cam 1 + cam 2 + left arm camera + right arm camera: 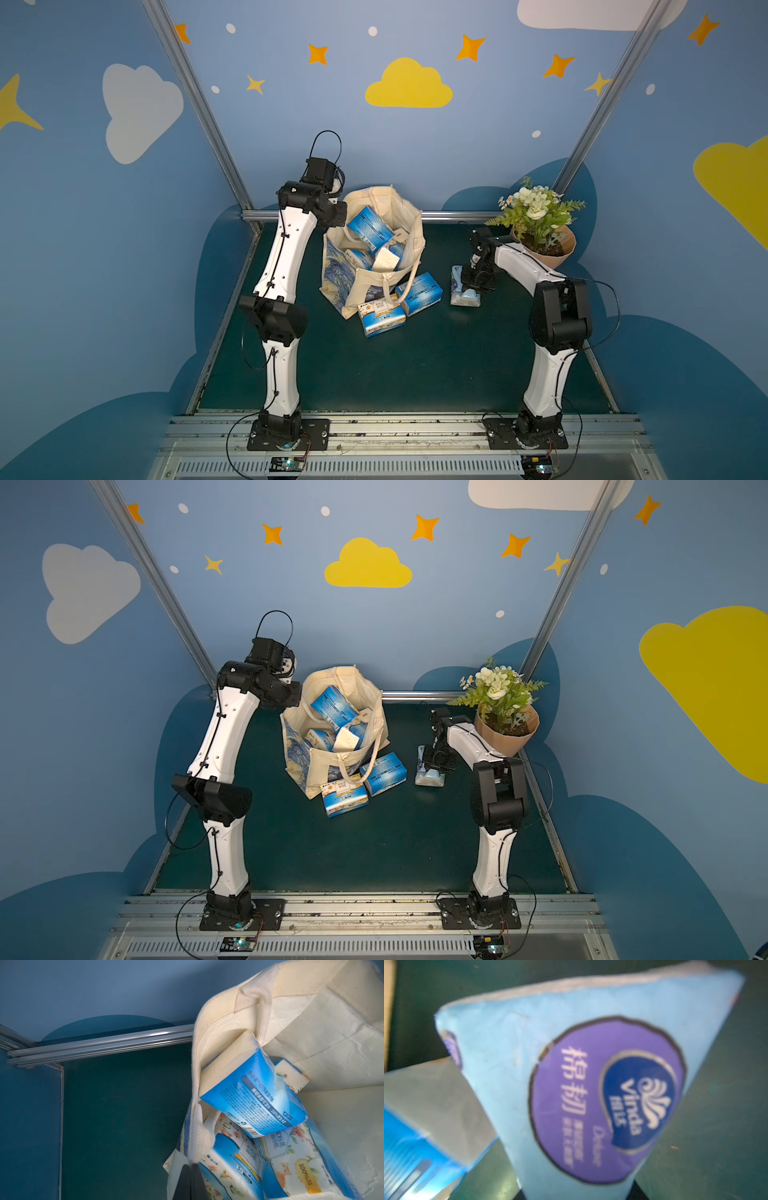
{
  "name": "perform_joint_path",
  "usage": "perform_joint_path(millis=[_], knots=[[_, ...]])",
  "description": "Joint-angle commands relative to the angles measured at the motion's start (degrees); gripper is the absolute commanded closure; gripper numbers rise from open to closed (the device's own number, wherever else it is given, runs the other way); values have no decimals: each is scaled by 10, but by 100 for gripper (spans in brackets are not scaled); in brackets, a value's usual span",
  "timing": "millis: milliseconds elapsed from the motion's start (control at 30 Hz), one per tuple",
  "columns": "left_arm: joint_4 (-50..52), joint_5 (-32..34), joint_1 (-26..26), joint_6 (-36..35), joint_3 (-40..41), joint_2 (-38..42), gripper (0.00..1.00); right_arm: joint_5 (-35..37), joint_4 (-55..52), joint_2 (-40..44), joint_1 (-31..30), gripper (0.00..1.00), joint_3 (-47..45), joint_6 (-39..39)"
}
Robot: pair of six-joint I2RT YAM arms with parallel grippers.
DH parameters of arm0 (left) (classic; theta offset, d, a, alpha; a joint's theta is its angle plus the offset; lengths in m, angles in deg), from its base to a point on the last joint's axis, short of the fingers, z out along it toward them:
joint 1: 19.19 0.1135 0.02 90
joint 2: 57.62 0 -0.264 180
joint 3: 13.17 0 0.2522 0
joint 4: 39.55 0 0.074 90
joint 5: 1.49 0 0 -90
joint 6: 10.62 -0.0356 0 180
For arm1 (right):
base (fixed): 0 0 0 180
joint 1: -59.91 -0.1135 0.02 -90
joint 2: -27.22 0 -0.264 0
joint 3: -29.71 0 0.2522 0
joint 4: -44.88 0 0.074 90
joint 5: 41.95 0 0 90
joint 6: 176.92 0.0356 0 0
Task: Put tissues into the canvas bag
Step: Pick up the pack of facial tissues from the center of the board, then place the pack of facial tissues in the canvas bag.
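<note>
The cream canvas bag (365, 286) (328, 766) stands open at the back of the mat, with several blue-and-white tissue packs (370, 226) (255, 1097) inside. My left gripper (338, 218) (192, 1180) is shut on the bag's left rim, by a handle strap (199, 1136). Two more packs (419, 293) (381, 318) lie against the bag's front. To their right, a paler pack with a purple mark (457, 282) (571, 1064) lies on the mat. My right gripper (473, 291) (577, 1194) is shut on it and squeezes its near end narrow.
A beige pot with white flowers (552, 249) (507, 737) stands at the back right, just behind the right arm. An aluminium rail (453, 216) borders the dark green mat (415, 365) at the back. Blue walls close in both sides.
</note>
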Motion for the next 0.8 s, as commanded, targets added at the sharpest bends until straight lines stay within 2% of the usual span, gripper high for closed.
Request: perform_joint_path(millis=[0, 233, 433, 567, 767], knots=[[11, -7, -6, 4, 2, -1, 95, 4, -29, 75, -4, 65, 64, -11], [6, -7, -12, 6, 2, -3, 95, -22, -19, 146, -32, 63, 187, -47], [0, -6, -16, 10, 1, -5, 95, -102, 119, 195, -95, 58, 195, -92], [-3, -6, -20, 12, 0, -6, 95, -181, 185, 165, -132, 57, 213, -95], [0, -5, -25, 12, -2, -5, 95, -203, 176, 46, -180, 50, 317, -107]])
